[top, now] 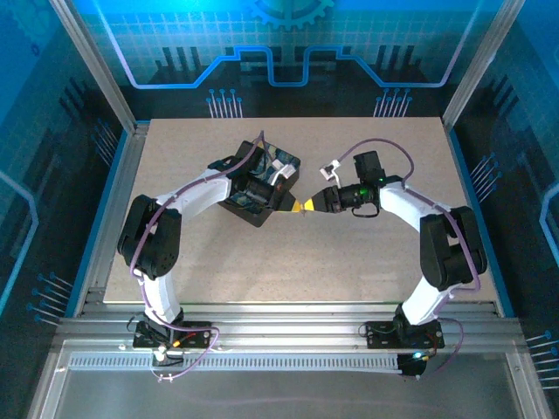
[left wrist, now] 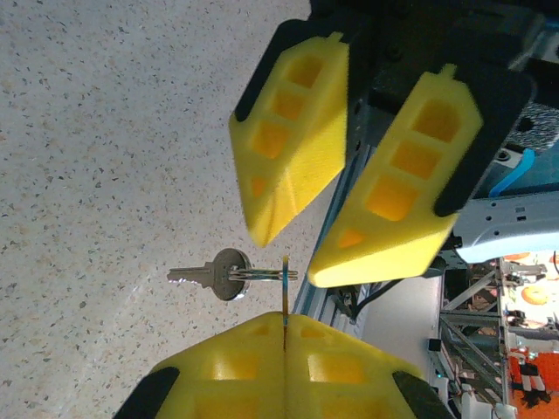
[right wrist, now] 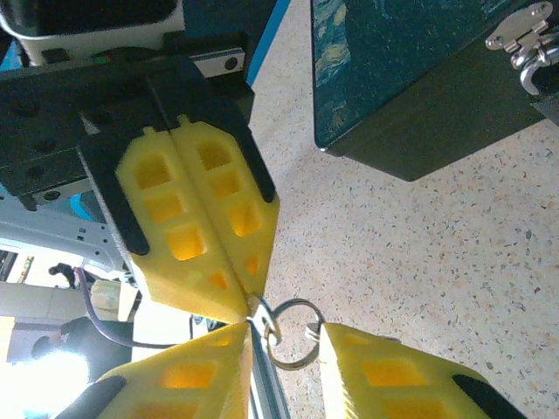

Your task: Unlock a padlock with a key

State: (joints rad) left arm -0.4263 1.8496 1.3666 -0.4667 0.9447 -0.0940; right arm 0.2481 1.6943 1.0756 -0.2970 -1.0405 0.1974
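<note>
Box [top: 258, 215] at left, padlock [right wrist: 530, 70] at its hasp. Left gripper [left wrist: 286, 319] fully closed, pinching key ring [right wrist: 293, 336]; key [left wrist: 210, 275] on it. Right gripper [left wrist: 290, 257] partly open, 2 fingers straddling key ring.

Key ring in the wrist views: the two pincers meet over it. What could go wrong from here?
1. The left pincer pinches the key ring only at its very tips; a nudge from the open right pincer around it could knock it loose.
2. The key dangles free from the ring; gripped by the ring alone, it may swing and be hard to aim.
3. Both pincers sit tip to tip and might collide if the right one closes.
</note>
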